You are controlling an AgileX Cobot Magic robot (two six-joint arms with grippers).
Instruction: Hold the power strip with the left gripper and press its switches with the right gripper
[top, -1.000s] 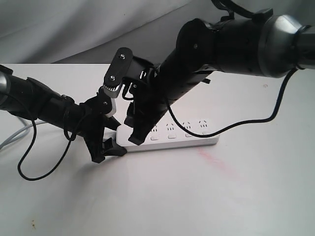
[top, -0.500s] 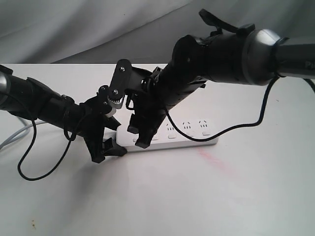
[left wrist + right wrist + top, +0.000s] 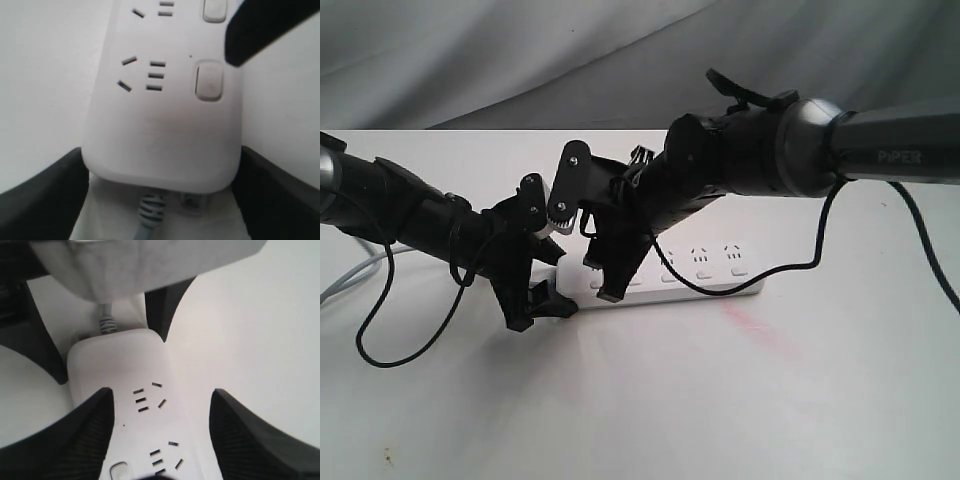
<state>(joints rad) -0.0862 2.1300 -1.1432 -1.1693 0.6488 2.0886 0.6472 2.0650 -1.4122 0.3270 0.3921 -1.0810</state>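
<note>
White bench [image 3: 770,400], grey cloth [image 3: 520,50] behind. Far left, the grey-white cord [image 3: 350,275] runs off the bench edge. Next, my left hand [image 3: 542,305] – black fingers [image 3: 40,195] clamped on the cord end of the power strip [image 3: 720,282], one finger on each long side, the rounded end seated between them. A thin black cable [image 3: 380,340] loops down from that arm onto the bench. The strip lies flat on the bench, long axis running left to right, sockets up, near the middle. Over its left part, just right of my left hand, is my right hand [image 3: 602,278] – fingers [image 3: 60,440] spread wide apart, nothing between them but the strip below. One finger is above the strip body and the other is out past its edge, over bare bench. The lower fingertip sits down by the row of switches [image 3: 703,273], close to the first two; I cannot tell whether it touches. The switches further right are uncovered. A faint pink smear [image 3: 760,330] marks the bench in front of the strip's right end.
</note>
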